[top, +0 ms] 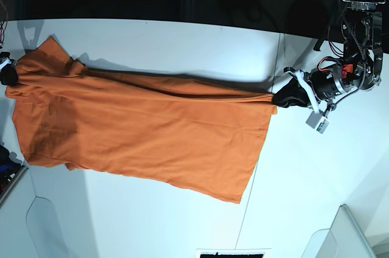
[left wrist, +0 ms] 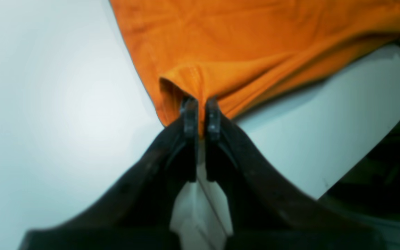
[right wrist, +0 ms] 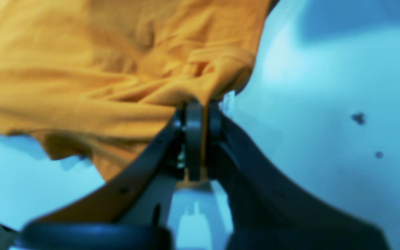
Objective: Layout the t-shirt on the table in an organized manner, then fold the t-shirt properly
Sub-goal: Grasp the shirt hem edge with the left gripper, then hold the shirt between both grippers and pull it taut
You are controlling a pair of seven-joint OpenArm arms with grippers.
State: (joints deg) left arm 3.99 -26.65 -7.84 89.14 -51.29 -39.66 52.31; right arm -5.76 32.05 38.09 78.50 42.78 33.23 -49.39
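No legible writing or brand marking shows in any view. The table (top: 182, 221) is a matte white top with a thin dark seam (top: 275, 69) running across it on the base view's right; the background beyond its far edge is dark. The t-shirt (top: 140, 130) lies stretched lengthwise across the table between both arms. At the base view's left edge, the right gripper (right wrist: 200, 107) is closed on a bunched fold of cloth near the sleeve end. On the right, the left gripper (left wrist: 200, 104) is closed on the hem corner, raising that edge off the table.
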